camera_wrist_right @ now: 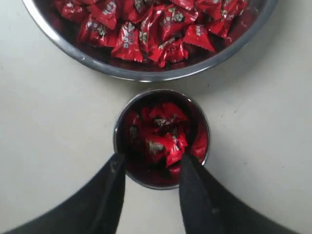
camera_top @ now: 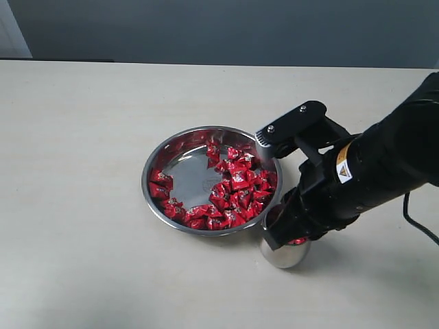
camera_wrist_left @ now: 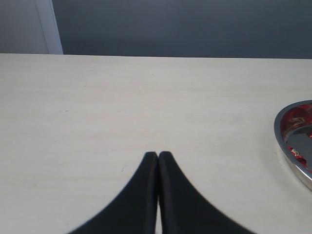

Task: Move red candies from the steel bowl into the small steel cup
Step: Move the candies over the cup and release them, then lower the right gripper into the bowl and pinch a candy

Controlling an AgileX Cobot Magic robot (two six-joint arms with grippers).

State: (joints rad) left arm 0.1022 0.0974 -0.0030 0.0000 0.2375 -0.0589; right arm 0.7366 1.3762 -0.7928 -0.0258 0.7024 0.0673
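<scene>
The steel bowl (camera_top: 148, 179) sits mid-table with many red candies (camera_top: 236, 188) piled toward its right side. Just in front of its near-right rim stands the small steel cup (camera_top: 285, 255), mostly covered by my right arm. In the right wrist view the cup (camera_wrist_right: 117, 131) holds several red candies (camera_wrist_right: 163, 141), and my right gripper (camera_wrist_right: 152, 160) hangs open straight over its mouth. One candy lies beside a finger (camera_wrist_right: 192, 185), and nothing is pinched. The bowl's rim (camera_wrist_right: 146, 75) lies just beyond the cup. My left gripper (camera_wrist_left: 158, 155) is shut and empty, over bare table.
The pale tabletop (camera_top: 75, 205) spreads wide to the left of and behind the bowl. From the left wrist view only the bowl's edge (camera_wrist_left: 280, 131) shows, off to one side. A dark wall runs along the table's far edge.
</scene>
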